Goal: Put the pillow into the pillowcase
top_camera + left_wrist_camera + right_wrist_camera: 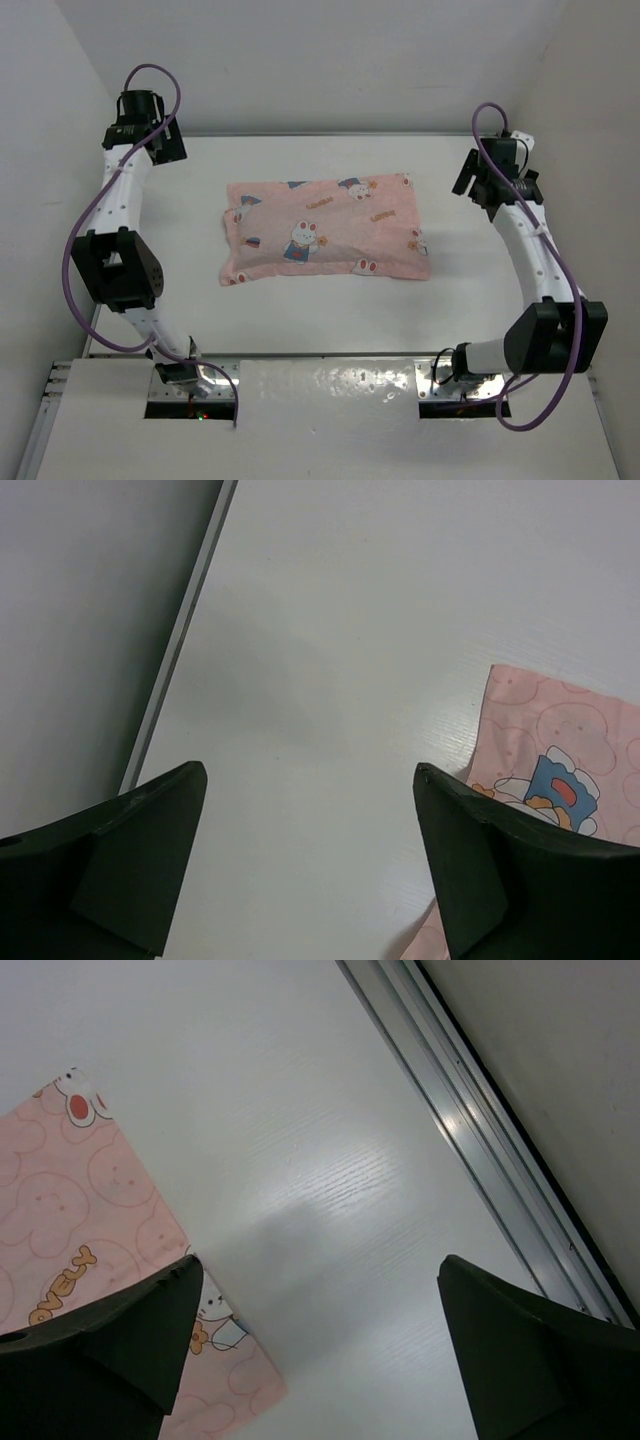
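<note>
The pink bunny-print pillowcase [325,230] lies flat in the middle of the white table and looks plump. No olive-brown pillow shows in any view. My left gripper [168,148] hovers at the far left corner, well clear of the case, open and empty. The left wrist view shows its jaws [310,770] wide over bare table, a corner of the pillowcase [560,760] at the right. My right gripper [472,182] hangs right of the case's far right corner, open and empty. In the right wrist view [320,1260], the pillowcase [70,1210] lies at the left.
White walls close in the table [320,320] at the back and on both sides. A metal rail [175,650] runs along the table's left edge, and another rail [480,1130] along its right edge. Both arm bases sit at the near edge.
</note>
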